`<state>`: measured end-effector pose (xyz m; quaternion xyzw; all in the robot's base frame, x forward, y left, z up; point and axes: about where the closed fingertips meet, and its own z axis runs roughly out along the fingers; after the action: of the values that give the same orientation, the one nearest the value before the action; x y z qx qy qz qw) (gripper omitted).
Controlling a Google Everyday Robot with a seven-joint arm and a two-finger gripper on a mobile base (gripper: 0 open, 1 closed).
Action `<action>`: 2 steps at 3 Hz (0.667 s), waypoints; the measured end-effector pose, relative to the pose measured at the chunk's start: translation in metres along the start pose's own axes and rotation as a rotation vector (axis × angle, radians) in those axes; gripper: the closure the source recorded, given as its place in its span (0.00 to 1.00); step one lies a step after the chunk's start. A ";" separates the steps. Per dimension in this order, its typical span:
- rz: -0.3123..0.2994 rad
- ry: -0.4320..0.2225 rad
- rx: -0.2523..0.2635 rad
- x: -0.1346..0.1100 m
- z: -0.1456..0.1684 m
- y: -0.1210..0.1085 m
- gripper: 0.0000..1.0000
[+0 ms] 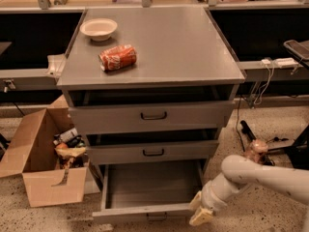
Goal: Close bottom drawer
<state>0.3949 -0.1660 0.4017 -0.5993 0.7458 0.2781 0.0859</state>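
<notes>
Near the floor [14, 211], bottom drawer [154, 185] pulled out, end effector [199, 210] beside its front corner, grip indiscernible

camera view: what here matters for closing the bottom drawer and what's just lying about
Job: open grey metal bottom drawer; cream two-finger gripper by its right front corner.
Lying about: white bowl; red can on its side; brown cardboard box.
</notes>
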 end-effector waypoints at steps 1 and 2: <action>0.006 -0.008 -0.044 0.029 0.059 -0.012 0.72; 0.057 -0.053 -0.096 0.075 0.130 -0.029 1.00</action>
<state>0.3754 -0.1660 0.2495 -0.5736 0.7457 0.3320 0.0688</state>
